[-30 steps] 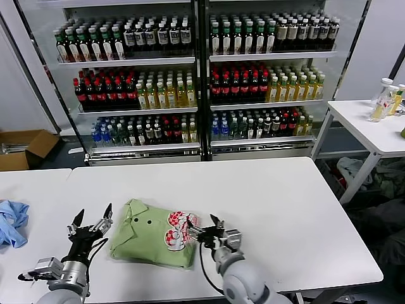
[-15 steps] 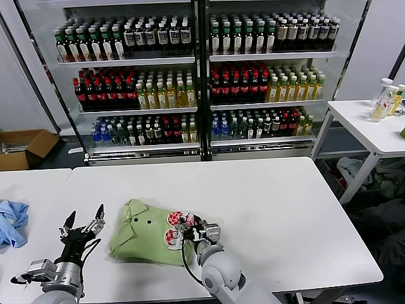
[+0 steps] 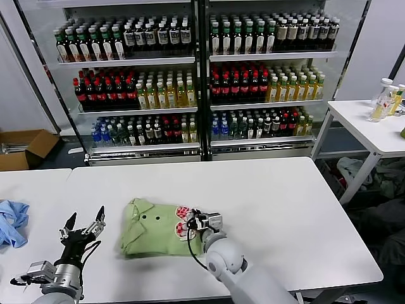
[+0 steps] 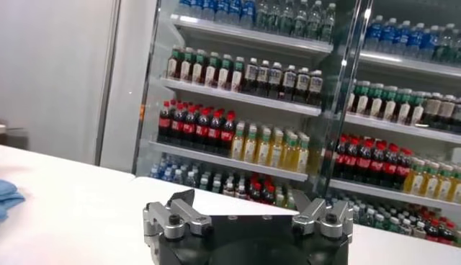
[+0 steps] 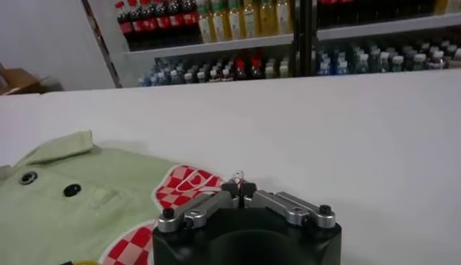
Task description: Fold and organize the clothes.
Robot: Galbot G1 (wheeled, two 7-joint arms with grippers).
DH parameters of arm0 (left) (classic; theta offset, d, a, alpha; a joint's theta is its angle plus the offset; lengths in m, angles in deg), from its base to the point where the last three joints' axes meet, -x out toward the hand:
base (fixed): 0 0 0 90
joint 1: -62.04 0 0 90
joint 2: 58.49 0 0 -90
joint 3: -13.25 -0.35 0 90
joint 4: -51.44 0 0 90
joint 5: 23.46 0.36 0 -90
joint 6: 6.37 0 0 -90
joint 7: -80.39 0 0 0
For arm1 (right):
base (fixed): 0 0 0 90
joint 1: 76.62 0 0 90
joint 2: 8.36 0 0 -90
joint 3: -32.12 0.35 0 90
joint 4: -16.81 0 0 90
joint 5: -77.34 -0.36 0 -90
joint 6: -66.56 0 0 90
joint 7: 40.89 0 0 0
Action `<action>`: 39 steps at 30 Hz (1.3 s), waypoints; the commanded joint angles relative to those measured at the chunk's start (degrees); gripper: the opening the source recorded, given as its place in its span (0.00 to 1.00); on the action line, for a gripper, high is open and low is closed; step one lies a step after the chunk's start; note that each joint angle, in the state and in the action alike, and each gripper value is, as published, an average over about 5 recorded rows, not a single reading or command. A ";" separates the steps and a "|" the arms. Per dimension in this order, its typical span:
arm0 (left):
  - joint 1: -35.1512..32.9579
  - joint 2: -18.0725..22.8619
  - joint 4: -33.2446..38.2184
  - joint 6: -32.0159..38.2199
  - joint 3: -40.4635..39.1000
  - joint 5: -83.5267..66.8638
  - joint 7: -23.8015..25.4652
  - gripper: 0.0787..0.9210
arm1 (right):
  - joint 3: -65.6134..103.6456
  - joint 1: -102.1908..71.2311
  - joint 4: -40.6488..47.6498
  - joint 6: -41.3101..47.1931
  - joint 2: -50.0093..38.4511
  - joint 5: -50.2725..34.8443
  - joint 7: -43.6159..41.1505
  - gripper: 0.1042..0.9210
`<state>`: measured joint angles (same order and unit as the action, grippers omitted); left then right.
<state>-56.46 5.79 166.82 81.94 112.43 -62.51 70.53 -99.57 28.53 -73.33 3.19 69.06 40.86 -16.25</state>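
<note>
we have one green shirt (image 3: 155, 229) lying on the white surface (image 3: 272, 202), near its front edge and in front of us. it already looks folded into a compact rectangle, collar and two dark buttons facing up, the red-and-white print at its right edge. we judge the folding mostly done; what seems left is tidying that edge or moving the shirt to its place.

our right hand (image 3: 201, 223) sits at the printed edge with its fingers pinched fully together; in the right wrist view the tips meet just at the cloth's edge, and we cannot tell for sure whether any fabric is caught between them. our left hand (image 3: 83, 229) waits wide apart, holding nothing, a little left of the shirt.

we count one shirt, one blue cloth (image 3: 11, 221) at the far left, and two hands.
</note>
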 commanded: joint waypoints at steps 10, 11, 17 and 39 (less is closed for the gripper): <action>-1.65 0.75 2.40 0.10 -0.45 0.75 1.36 0.88 | 5.53 12.86 12.52 -2.90 -9.37 17.02 -20.82 0.01; -1.82 0.85 2.80 0.18 -0.50 1.01 1.56 0.88 | 5.94 11.96 11.67 -4.90 -9.70 17.17 -21.06 0.01; -2.66 1.52 4.67 1.42 -1.67 5.07 2.85 0.88 | 11.69 2.35 1.52 -19.46 -13.26 21.15 -19.14 0.11; -7.56 4.11 11.26 1.32 -4.41 10.51 5.05 0.88 | 43.97 -43.91 -31.50 -21.57 -19.35 14.11 -17.45 0.86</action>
<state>-61.97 9.41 175.49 83.42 108.48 -54.19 75.09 -69.19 3.65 -92.00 -16.00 51.57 56.60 -33.20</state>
